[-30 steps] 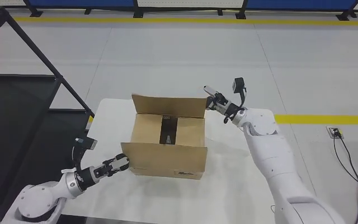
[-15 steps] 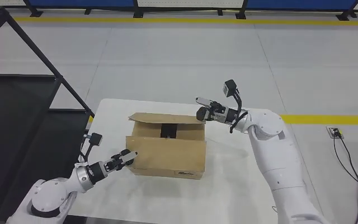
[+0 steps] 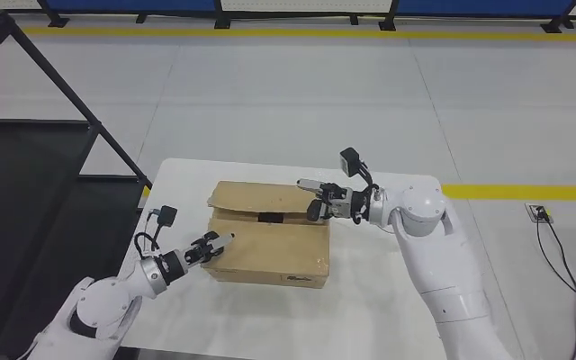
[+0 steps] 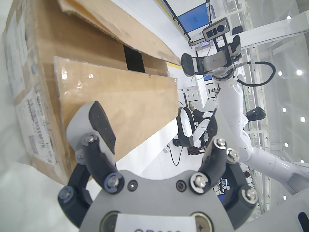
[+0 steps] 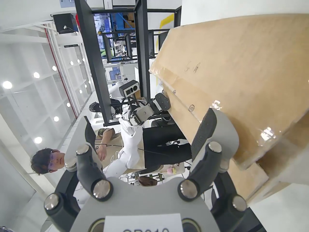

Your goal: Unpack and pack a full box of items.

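The white table (image 3: 378, 288) is filling the lower middle of the top view, and the cardboard box (image 3: 270, 261) is sitting on it at the centre of the frame. Its 2 long flaps are lying almost shut. The far flap (image 3: 256, 195) is tilting slightly upward, while the near flap (image 3: 274, 241) is lying lower and flatter. Between them a narrow dark slot (image 3: 270, 217) is showing. I cannot tell what is lying inside the box through that slot. A printed label (image 4: 31, 112) is sticking to the box's side wall, which is facing my left wrist.

My right gripper (image 3: 313, 200) is hovering at the right end of the far flap, right of centre in the top view. Its jaws are standing wide apart. 1 pad (image 5: 205, 131) is lying against the flap's outer face and the other is hanging in free air, so I am gripping nothing there.

My left gripper (image 3: 219, 243) is sitting at the left end of the near flap, lower left of centre. Its jaws are spread wide too. 1 pad (image 4: 101, 119) is lying against the flap's surface, and the other finger is standing clear of the cardboard.
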### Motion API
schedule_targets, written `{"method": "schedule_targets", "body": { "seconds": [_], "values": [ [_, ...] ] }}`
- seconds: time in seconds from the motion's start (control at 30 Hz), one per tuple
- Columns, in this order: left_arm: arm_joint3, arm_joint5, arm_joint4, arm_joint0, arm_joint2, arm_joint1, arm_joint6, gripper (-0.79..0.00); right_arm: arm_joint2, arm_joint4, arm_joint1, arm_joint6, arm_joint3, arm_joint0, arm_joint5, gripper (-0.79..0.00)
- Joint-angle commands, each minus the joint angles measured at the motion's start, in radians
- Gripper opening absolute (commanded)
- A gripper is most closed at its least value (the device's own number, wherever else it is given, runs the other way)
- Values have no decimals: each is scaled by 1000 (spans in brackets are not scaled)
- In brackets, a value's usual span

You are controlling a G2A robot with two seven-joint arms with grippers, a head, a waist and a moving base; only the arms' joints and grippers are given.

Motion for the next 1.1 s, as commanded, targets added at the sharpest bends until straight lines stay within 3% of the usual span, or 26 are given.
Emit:
{"method": "schedule_targets", "body": {
  "seconds": [0.0,0.53,0.77,1.07],
  "values": [
    [5,1,5,-9,8,-3,8,0,-6,3,1,-9,9,-4,0,0],
    [51,-32,-77,-48,-20,-23,116,0,-47,62,14,-48,52,-44,-76,0],
    [131,-19,-97,-105,34,-46,187,0,-54,76,22,-55,55,-51,-102,0],
    [224,-19,-109,-165,94,-71,191,0,-61,94,32,-70,46,-62,-136,0]
  ]
}}
